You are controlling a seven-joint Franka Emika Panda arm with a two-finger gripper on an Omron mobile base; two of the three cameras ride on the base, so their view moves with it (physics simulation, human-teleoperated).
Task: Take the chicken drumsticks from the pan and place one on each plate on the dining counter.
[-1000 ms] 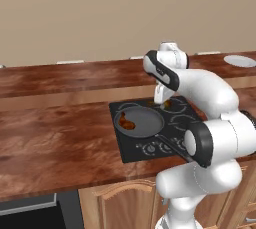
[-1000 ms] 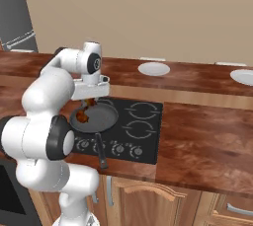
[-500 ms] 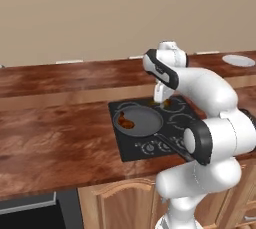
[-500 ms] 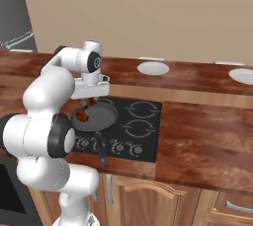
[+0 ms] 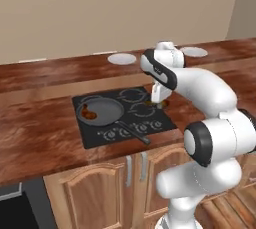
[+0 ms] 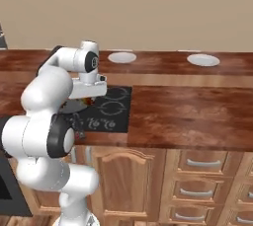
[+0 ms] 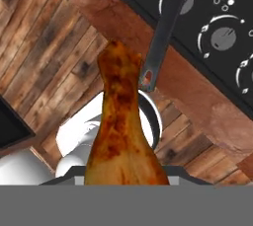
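Note:
My gripper [image 5: 160,102] hangs over the right side of the black stovetop [image 5: 125,114], shut on a reddish-brown chicken drumstick [image 5: 163,104]. In the hand view that drumstick [image 7: 122,126] rises from the bottom and hides the fingertips. The dark-grey pan [image 5: 101,111] sits on the stovetop's left burner, with a second drumstick [image 5: 89,115] at its left edge. Its black handle [image 7: 163,32] points at the counter's front edge. Two white plates [image 5: 122,58] [image 5: 193,51] lie on the raised dining counter [image 5: 50,70] behind the stove. The right base view shows the same plates [image 6: 122,57] [image 6: 203,60] and my gripper [image 6: 90,99].
The lower wood counter [image 6: 188,114] stretches right of the stovetop. Cabinet doors and drawers [image 6: 197,175] sit below it. A beige wall [image 5: 100,8] stands behind the dining counter. The wooden floor [image 7: 44,57] shows in the hand view.
The base has driven, so both base views have shifted and the two plates now sit in front. My gripper has carried the drumstick from the pan's edge to the stovetop's right side.

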